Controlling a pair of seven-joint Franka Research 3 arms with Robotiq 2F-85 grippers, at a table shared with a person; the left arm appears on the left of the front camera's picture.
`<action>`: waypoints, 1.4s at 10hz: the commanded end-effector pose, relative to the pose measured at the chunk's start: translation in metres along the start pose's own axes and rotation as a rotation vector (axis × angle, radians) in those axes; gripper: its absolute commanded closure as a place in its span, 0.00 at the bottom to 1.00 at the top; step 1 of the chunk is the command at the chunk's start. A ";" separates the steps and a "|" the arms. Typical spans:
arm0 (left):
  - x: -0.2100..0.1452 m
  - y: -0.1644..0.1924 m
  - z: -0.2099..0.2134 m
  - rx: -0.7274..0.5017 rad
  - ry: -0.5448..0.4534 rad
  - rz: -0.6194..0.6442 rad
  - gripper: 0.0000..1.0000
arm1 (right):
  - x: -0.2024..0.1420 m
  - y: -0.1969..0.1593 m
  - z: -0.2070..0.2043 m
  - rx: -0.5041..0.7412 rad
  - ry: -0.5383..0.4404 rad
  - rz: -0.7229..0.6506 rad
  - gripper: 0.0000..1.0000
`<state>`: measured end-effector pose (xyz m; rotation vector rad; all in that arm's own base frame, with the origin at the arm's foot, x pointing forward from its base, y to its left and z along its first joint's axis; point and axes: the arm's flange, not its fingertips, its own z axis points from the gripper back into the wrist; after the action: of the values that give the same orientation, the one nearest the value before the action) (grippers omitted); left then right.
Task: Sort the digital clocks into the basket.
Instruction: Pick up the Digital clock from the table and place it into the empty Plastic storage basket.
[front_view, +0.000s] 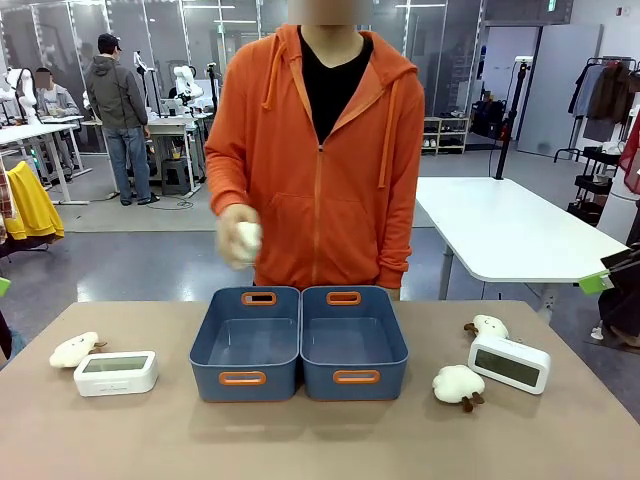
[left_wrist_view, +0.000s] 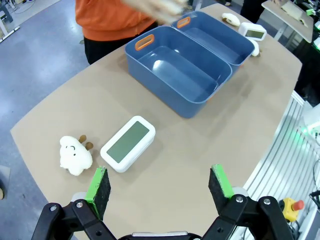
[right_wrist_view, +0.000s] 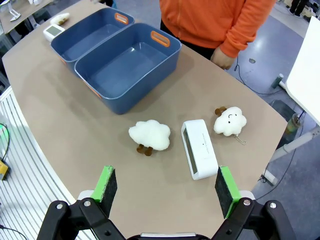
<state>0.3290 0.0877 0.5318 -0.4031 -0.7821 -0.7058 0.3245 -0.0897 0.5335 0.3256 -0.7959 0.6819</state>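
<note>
Here, tan table (front_view: 300, 440), blue baskets (front_view: 212, 372), grey floor (front_view: 130, 265), white table (front_view: 500, 230) behind.

Middle of the bench (front_view: 320, 440): the left basket (front_view: 210, 383) and the right basket (front_view: 388, 383) sit side by side, walls touching. Out on my left lies the left clock (front_view: 115, 373), well apart from the baskets, with the left plush toy (front_view: 75, 349) just beside its far outer corner. On my right is the right clock (front_view: 510, 363), the far plush toy (front_view: 487, 326) just behind it and the near plush toy (front_view: 458, 384) between it and the right basket. A person (front_view: 320, 180) stands behind both baskets at the far edge.
</note>
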 end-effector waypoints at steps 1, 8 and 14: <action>-0.002 0.001 0.000 -0.013 -0.001 -0.020 0.00 | -0.002 0.000 0.001 0.007 -0.003 0.016 0.00; -0.002 0.001 0.000 -0.013 -0.001 -0.020 0.00 | 0.017 -0.059 -0.018 -0.003 0.261 0.519 0.00; -0.002 0.001 0.000 -0.013 -0.001 -0.020 0.00 | 0.011 -0.094 -0.165 0.007 0.367 0.307 0.00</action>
<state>0.3291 0.0875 0.5317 -0.4011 -0.7799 -0.7061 0.4657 -0.0707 0.4277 0.0974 -0.4896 1.0270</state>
